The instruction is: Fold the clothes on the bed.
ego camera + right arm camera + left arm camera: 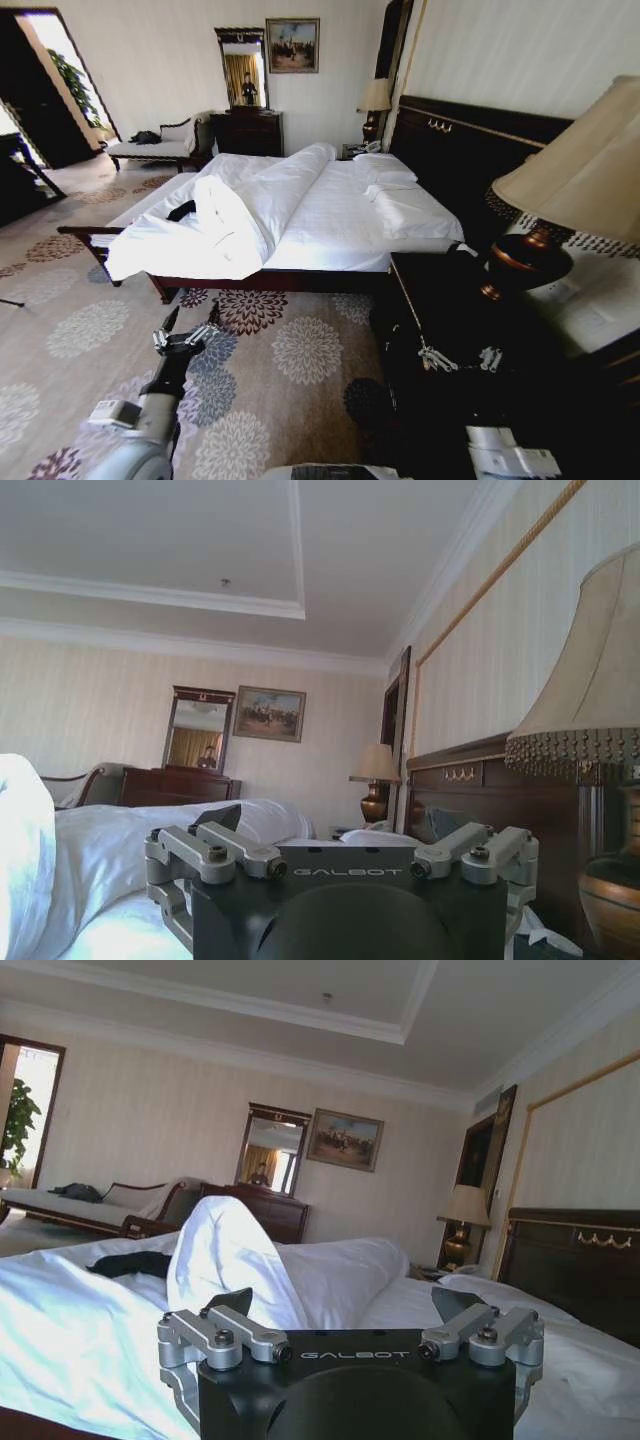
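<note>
The bed point(330, 225) stands ahead with its white duvet point(225, 235) bunched into a heap near the foot. A small part of the black clothes point(181, 211) pokes out from under that heap; in the left wrist view the clothes point(130, 1263) lie on the sheet behind the duvet fold. My left gripper point(190, 320) hangs open over the carpet, short of the bed's near side rail, and its own camera shows the gripper point(345, 1305) with nothing in it. My right gripper point(462, 357) is open above the dark nightstand, seen close as the right gripper point(333, 822), and holds nothing.
A dark nightstand point(440, 300) with a big lamp point(560, 190) stands close on the right. A cream chaise longue point(150, 148), a dresser with mirror point(245, 125) and a second lamp point(375, 98) line the far wall. Patterned carpet point(270, 370) lies between me and the bed.
</note>
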Motion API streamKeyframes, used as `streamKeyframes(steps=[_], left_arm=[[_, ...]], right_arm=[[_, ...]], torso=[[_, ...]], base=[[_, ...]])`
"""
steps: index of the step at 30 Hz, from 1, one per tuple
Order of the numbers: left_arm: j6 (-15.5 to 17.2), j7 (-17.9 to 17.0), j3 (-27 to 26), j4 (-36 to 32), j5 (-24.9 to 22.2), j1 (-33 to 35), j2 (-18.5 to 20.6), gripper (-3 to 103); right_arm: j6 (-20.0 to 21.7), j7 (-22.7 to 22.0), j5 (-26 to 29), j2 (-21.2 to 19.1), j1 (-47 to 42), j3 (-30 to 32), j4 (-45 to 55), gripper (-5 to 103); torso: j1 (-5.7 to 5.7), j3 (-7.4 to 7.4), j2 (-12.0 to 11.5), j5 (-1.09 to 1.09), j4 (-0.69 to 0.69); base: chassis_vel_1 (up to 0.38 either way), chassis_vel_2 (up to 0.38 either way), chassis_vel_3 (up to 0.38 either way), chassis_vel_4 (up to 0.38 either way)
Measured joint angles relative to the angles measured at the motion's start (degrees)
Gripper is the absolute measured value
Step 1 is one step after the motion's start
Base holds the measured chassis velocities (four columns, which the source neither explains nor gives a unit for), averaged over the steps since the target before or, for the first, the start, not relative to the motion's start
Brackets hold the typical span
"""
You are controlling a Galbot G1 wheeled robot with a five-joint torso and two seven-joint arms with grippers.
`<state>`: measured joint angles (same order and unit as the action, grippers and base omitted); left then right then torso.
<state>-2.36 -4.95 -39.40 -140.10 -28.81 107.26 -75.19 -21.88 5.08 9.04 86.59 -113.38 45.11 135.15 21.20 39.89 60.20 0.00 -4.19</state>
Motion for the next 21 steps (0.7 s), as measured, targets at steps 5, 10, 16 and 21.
streamKeyframes(steps=[5,10,16,21], left_arm=[[0.2,-0.68,-0.39,0.28,-0.23,0.09,0.07,100],[0.46,-0.73,-0.55,0.29,-0.61,0.06,0.01,100],[0.76,-0.74,-0.7,0.35,-0.93,-0.1,0.04,100],[1.03,-0.72,-1.16,-0.51,-1.03,-0.19,0.23,100]], right_arm=[[-0.17,0.0,0.16,-0.41,-0.38,0.58,0.69,100],[-0.27,-0.02,0.19,-0.48,-0.43,0.69,0.58,100],[-0.39,-0.14,0.12,-0.33,-0.69,0.52,0.5,100],[-0.89,-0.19,0.01,-0.27,-0.73,0.78,0.46,100]], torso=[[0.0,0.0,0.0,0.0,0.0],[0.0,0.0,0.0,0.0,0.0],[0.0,0.0,-0.01,0.0,0.0],[0.0,0.0,0.0,0.0,0.0]], base=[[0.0,0.0,0.0,0.0],[0.0,0.0,0.0,0.0],[0.0,0.0,0.0,0.0],[0.0,0.0,0.0,0.0]])
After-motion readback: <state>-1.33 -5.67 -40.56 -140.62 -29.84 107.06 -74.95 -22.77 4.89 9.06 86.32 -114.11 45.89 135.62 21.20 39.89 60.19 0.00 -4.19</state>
